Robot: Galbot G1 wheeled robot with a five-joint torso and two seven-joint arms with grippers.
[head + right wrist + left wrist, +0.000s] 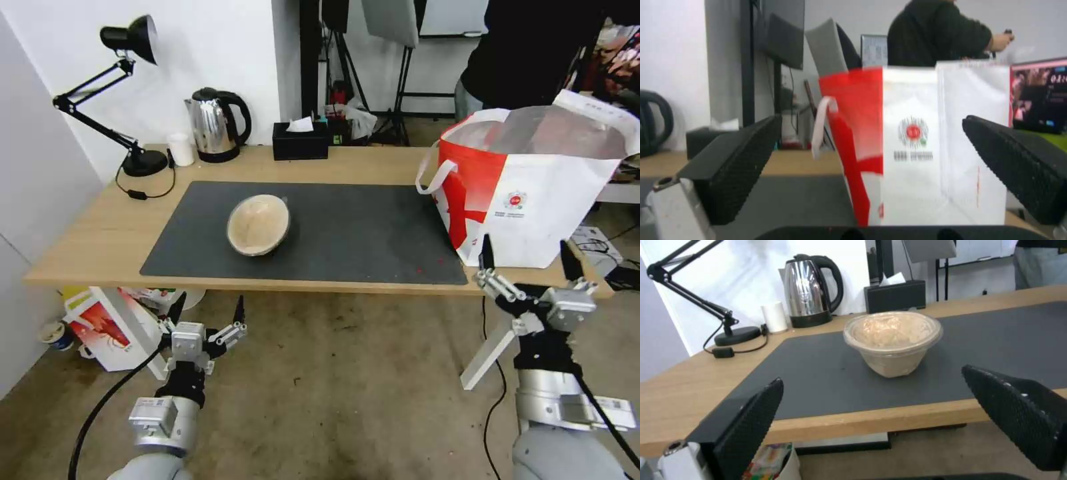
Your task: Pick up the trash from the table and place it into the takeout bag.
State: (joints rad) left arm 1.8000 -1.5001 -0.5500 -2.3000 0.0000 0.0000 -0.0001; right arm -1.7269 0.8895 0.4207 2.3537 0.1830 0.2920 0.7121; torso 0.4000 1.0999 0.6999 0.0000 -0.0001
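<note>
Head view: my left end effector (208,319), fingers spread, sits nearer the beige bowl (259,225) than my right, bowl straight ahead.

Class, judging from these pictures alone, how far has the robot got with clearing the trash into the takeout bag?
Looks done: nothing certain; the takeout bag hides its contents. In hand: nothing; the left gripper and right gripper hover open and empty, the left below the table edge, the right in front of the bag. Left: the beige bowl on the mat.

A beige bowl (259,225) sits on the mat (347,233). The takeout bag (527,183) stands at the mat's right end. Both grippers, left (207,311) and right (527,257), hang spread, the left before the mat's near edge, the right in front of the takeout bag.
</note>
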